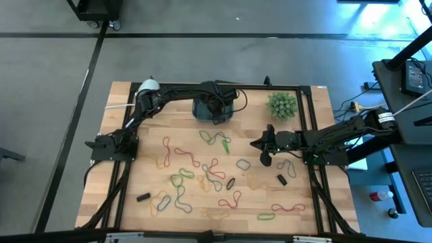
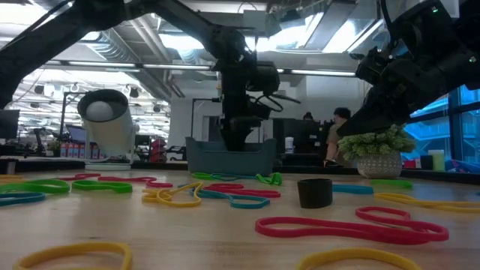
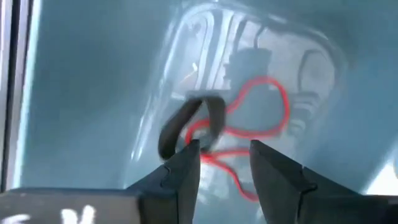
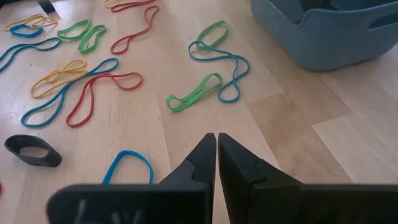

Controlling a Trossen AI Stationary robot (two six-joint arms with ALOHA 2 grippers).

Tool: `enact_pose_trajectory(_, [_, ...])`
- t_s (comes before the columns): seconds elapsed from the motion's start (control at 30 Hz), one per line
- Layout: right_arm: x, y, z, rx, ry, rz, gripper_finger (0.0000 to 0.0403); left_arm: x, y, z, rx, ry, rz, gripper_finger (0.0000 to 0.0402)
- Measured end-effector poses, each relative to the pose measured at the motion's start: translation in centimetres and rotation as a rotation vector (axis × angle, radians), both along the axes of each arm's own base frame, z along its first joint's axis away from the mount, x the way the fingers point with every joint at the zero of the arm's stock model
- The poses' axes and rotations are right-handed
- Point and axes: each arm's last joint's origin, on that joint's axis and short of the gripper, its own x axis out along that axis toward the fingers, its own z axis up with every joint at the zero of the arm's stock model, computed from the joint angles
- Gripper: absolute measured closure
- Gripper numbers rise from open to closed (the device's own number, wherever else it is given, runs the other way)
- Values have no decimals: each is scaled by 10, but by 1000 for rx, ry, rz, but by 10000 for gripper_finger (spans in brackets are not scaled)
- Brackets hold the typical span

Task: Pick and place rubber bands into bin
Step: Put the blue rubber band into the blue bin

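The teal bin (image 1: 214,108) (image 2: 229,156) (image 4: 323,31) stands at the table's far middle. My left gripper (image 1: 217,106) (image 2: 236,139) (image 3: 224,146) reaches down into it, open. On the bin's floor below its fingertips lie a red rubber band (image 3: 264,106) and a black band (image 3: 186,121). Many rubber bands (image 1: 202,175) (image 2: 352,225) (image 4: 194,93) lie scattered flat on the wooden table. My right gripper (image 1: 255,143) (image 2: 352,127) (image 4: 216,138) hovers above the table's right part, shut on nothing, pointing toward the bin. My left gripper points down into the bin with its open fingers on either side of the red band's lower loop (image 3: 217,155). I cannot tell whether a fingertip (image 3: 189,152) touches that loop or the black band beside it.
A spiky green ball plant (image 1: 281,104) (image 2: 375,150) stands right of the bin, and a white cylinder (image 1: 147,86) (image 2: 109,124) stands at the far left. Black bands (image 1: 231,183) (image 2: 315,192) (image 4: 32,151) lie among the coloured ones. A person (image 2: 341,131) sits in the room behind.
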Motion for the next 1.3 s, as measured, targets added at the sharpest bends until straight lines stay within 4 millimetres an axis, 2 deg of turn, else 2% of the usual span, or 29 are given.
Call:
enact_pose_trajectory(0.2, [0, 0, 0, -1, 1, 1, 380, -15, -6, 28, -15, 28, -1, 272])
enact_pose_trajectory(0.3, [0, 0, 0, 0, -4, 1, 380, -21, -13, 47, -13, -18, -16, 285])
enact_pose_trajectory(0.4, [0, 0, 0, -1, -4, 1, 380, -33, -24, 64, 10, -83, -7, 312])
enact_pose_trajectory(0.57, [0, 0, 0, -1, -4, 1, 380, -73, -54, 80, 56, -194, -9, 385])
enact_pose_trajectory(0.77, [0, 0, 0, -3, -4, 2, 380, -131, -104, 78, 32, -379, -2, 400])
enact_pose_trajectory(1.0, [4, 1, 5, 43, 22, -22, 398, -190, -157, 62, 36, -596, -24, 400])
enact_pose_trajectory(1.17, [10, 7, 21, 78, 227, -46, 400, -223, -177, 47, 41, -674, -8, 399])
enact_pose_trajectory(1.3, [7, 14, 41, 129, 433, -103, 400, -241, -185, 34, 63, -698, 19, 401])
